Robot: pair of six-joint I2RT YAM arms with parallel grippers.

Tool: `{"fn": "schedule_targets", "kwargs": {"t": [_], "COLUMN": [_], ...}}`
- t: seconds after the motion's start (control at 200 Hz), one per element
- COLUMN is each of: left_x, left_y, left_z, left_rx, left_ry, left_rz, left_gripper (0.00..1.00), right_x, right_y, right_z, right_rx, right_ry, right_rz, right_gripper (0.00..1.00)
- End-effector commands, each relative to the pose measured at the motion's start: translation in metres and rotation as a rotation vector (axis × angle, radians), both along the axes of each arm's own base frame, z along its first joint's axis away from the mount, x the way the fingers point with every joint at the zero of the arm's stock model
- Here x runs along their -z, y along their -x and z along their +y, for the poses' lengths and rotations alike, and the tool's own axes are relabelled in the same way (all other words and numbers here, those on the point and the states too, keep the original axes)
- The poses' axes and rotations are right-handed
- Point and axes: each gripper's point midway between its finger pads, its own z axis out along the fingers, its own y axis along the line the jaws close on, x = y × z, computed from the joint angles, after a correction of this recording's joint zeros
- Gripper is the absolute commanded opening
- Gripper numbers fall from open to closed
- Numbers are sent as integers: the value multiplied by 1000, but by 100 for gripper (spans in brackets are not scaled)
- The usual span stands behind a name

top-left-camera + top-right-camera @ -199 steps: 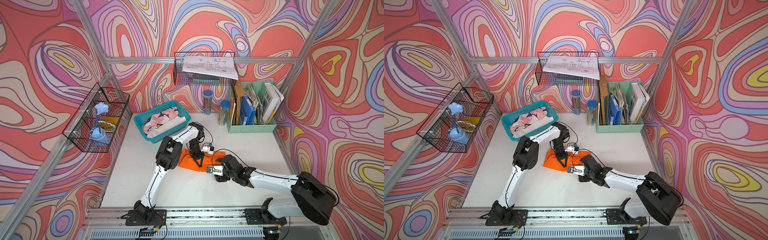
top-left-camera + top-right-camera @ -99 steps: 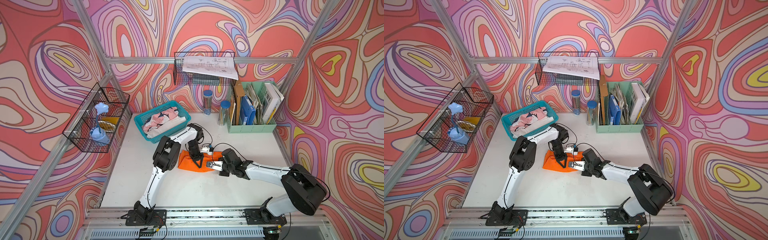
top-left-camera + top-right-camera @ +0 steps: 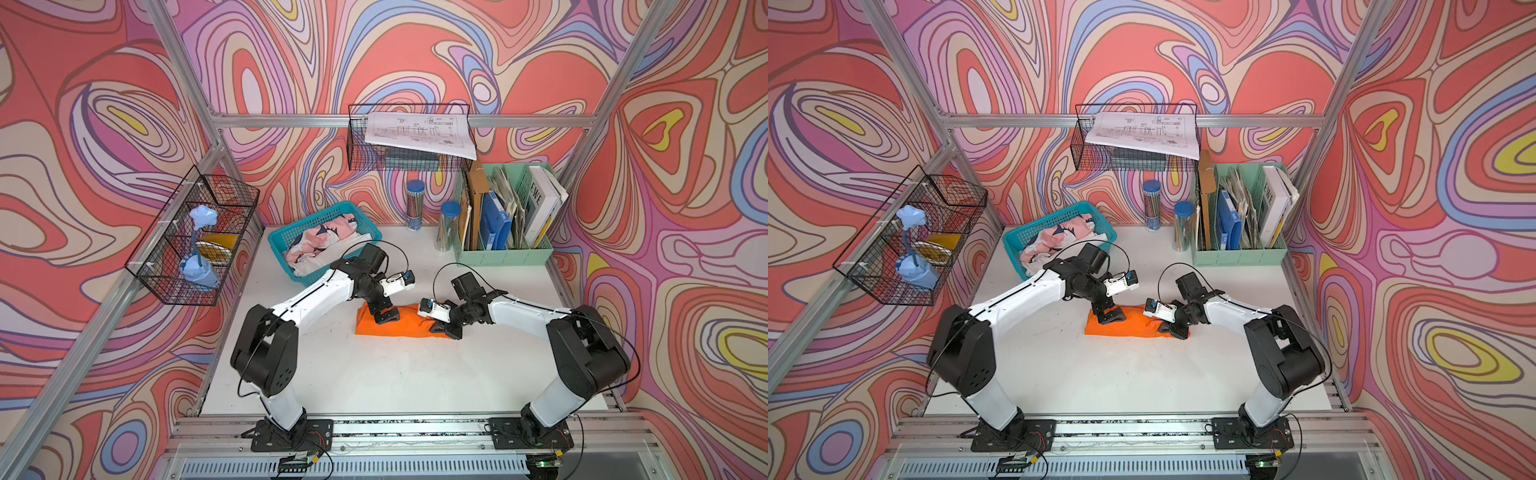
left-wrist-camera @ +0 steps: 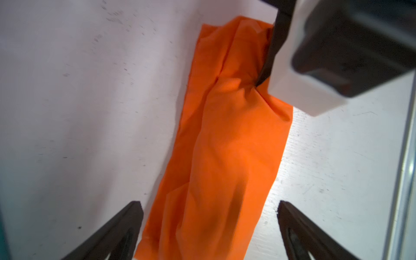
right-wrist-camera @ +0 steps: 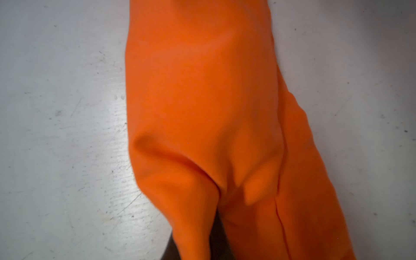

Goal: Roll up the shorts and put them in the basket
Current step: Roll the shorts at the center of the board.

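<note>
The orange shorts [image 3: 399, 328] [image 3: 1127, 327] lie on the white table as a long, narrow folded band. My left gripper [image 3: 384, 316] [image 3: 1111, 316] hovers over their left end, open; in the left wrist view its gripper [image 4: 209, 208] straddles the band of shorts [image 4: 227, 144] without touching it. My right gripper [image 3: 443, 328] [image 3: 1174, 330] is shut on the right end, pinching up a ridge of cloth. In the right wrist view the shorts [image 5: 202, 96] cover most of that gripper [image 5: 216, 238]. No waistband or drawstring shows.
A teal basket [image 3: 286, 239] of patterned and white cloth stands just behind the left arm. Two blue-capped tubes [image 3: 414, 205] and a green file organiser [image 3: 505, 254] line the back right. Wire baskets [image 3: 195, 245] hang on the left and back walls.
My left gripper has opened and let go of the shorts' left end. My right gripper moved in to the right end and shut on the cloth.
</note>
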Motion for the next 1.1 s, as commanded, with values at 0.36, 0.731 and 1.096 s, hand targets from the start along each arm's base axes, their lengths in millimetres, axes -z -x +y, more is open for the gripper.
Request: {"fn": "schedule_targets", "kwargs": {"t": [0.36,0.731,1.096], "left_x": [-6,50,89], "left_y": [8,37,16], "left_z": [-17,-53,-53], "left_rx": [120,266,295], "left_ry": [-46,-155,-282], "left_rz": [-502,-564,-590], "left_gripper": [99,98,98], "right_x": [7,16,9], "right_y": [31,20,27], "right_z": [-2,-9,-9], "right_rx": [85,184,150], "right_ry": [-53,-36,-70], "right_rz": [680,889,970], "right_gripper": [0,0,0]}}
